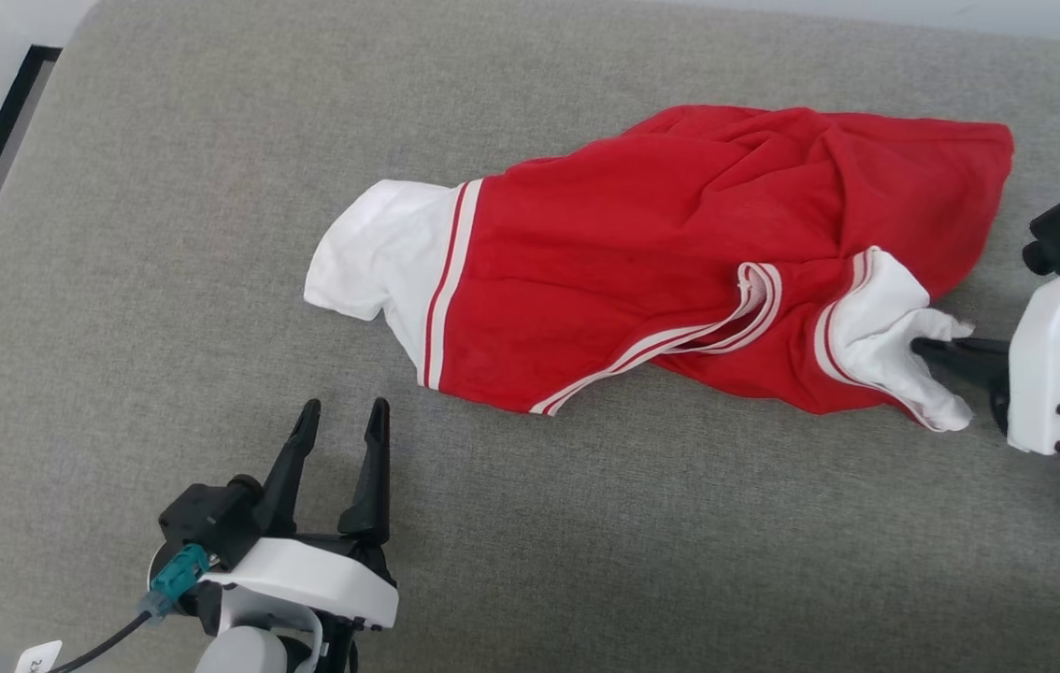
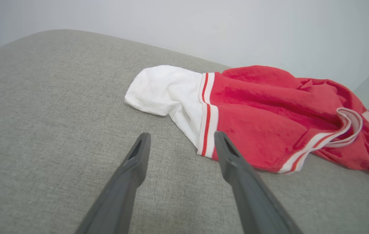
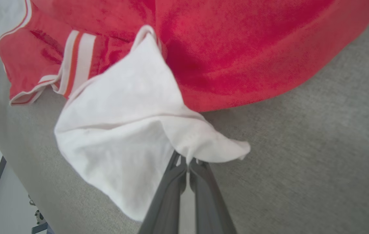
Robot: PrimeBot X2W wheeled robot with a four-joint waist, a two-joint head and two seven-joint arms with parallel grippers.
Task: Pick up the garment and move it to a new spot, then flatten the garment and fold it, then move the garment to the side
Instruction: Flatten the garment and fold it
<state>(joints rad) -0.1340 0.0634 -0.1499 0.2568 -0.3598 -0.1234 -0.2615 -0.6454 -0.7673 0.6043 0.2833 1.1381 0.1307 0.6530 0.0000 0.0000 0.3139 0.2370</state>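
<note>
Pick-up step, first stage of the task. The garment [image 1: 642, 243] lay crumpled and unflattened on the grey fabric-covered surface [image 1: 165, 234], reaching from just ahead of the left gripper across to the right gripper's fingertips. The right gripper [image 1: 923, 347] [image 3: 187, 161] was closed, its two fingers pinched together on the edge of a white sleeve end [image 3: 122, 126] right at their tips. The left gripper [image 1: 343, 418] [image 2: 181, 138] stood with fingers spread wide and held nothing; the other white sleeve [image 2: 165, 87] lay close ahead of its fingertips, apparently untouched. The next move, as judged, was a lift and carry by the right gripper to a new spot. With only one thin sleeve pinched, the body would likely trail or slip free, so a second hold by the left gripper on the sleeve ahead of it seemed advisable.
</note>
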